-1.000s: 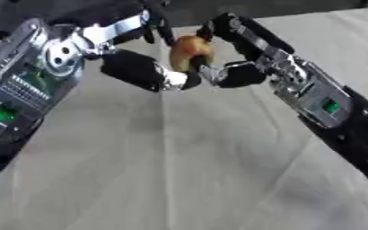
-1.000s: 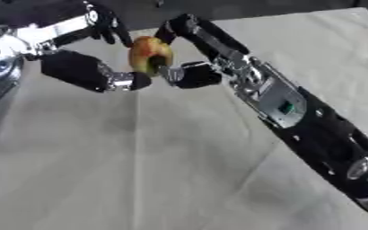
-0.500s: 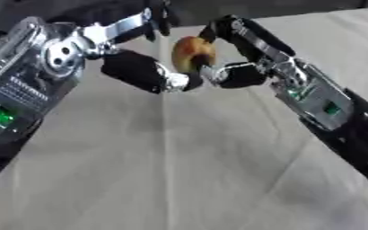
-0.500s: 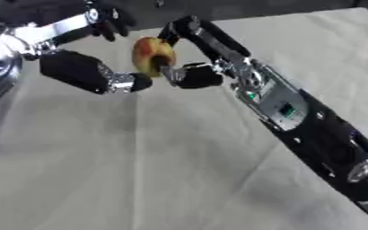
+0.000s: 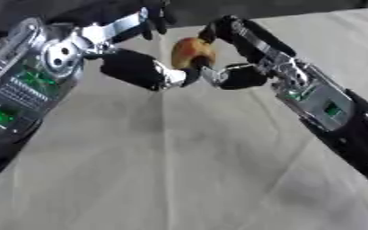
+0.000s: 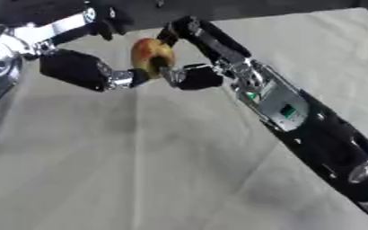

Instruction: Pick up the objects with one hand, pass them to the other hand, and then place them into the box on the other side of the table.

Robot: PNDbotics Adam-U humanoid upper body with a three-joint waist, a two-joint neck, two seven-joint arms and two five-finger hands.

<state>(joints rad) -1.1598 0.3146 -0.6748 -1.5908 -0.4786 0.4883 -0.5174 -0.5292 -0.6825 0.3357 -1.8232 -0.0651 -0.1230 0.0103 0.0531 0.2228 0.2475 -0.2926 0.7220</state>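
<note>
Handover under way above the cloth. The fruit sits between both hands: right hand curled round it, left hand with thumb at its lower side, fingers spread above. Since earlier, little changed; fruit not yet released. No box in view

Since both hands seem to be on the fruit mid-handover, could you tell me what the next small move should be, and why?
Probably the giving hand should ease its fingers open. The apple-like fruit hangs above the cloth between the left hand and the right hand, with fingers of both against it. Which hand is giving I cannot tell; no box shows.
</note>
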